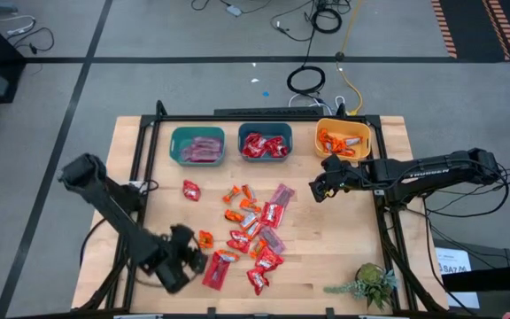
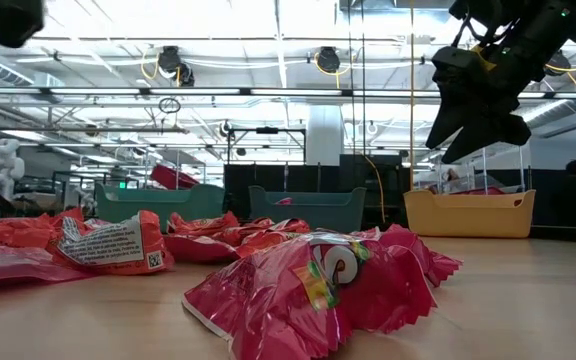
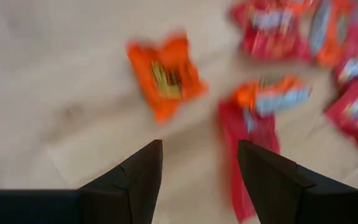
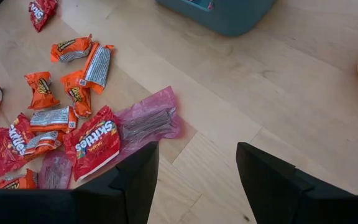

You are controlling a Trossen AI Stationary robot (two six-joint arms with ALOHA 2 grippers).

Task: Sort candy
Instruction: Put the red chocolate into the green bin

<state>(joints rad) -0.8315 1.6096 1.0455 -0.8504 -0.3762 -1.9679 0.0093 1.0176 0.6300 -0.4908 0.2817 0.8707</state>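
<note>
Wooden table (image 1: 158, 146): your candy (image 1: 253, 232) lies scattered mid-table, some sorted into far teal bins (image 1: 197, 145) and yellow bin (image 1: 343, 137). Left gripper (image 1: 184, 257) hangs spread, empty, near-left. Right gripper (image 1: 319, 188) parted, empty, near yellow bin.

The left pincer (image 1: 187, 262) is held low over the near-left surface, fingers (image 3: 143, 176) parted. The right pincer (image 1: 319, 188) is suspended toward the far right, fingers (image 4: 138, 175) likewise spread.
</note>
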